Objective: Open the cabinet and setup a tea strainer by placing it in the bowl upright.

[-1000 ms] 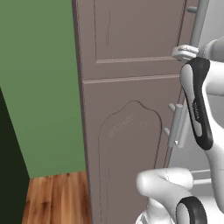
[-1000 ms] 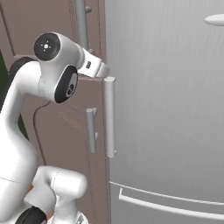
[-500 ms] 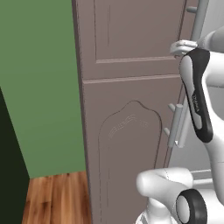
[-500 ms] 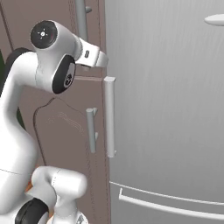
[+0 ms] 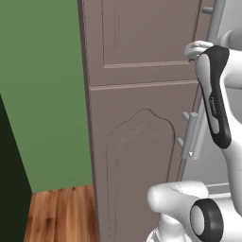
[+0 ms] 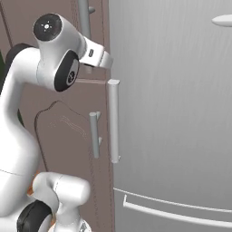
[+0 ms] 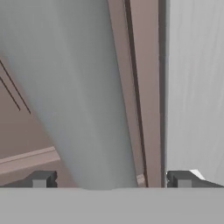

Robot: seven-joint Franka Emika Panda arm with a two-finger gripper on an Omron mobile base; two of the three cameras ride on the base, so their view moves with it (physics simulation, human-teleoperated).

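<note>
gripper (image 7: 111, 179) is sitting spread around the cabinet (image 5: 142, 118) handle (image 7: 83, 96) mid-frame; still opening step; next it's needing to pinch and pull

arm: you have it raised high; in the left base view its white links with the dark joint cover climb the right side, in the right base view they rise on the left and bend over at a big round joint
wrist: reaching forward from that top joint, tilted downward
gripper (image 7: 112, 179): your jaws stand spread wide, nothing clamped
fingertips (image 7: 41, 178): two small dark tips, one at each lower corner of the hand view, well apart
</note>
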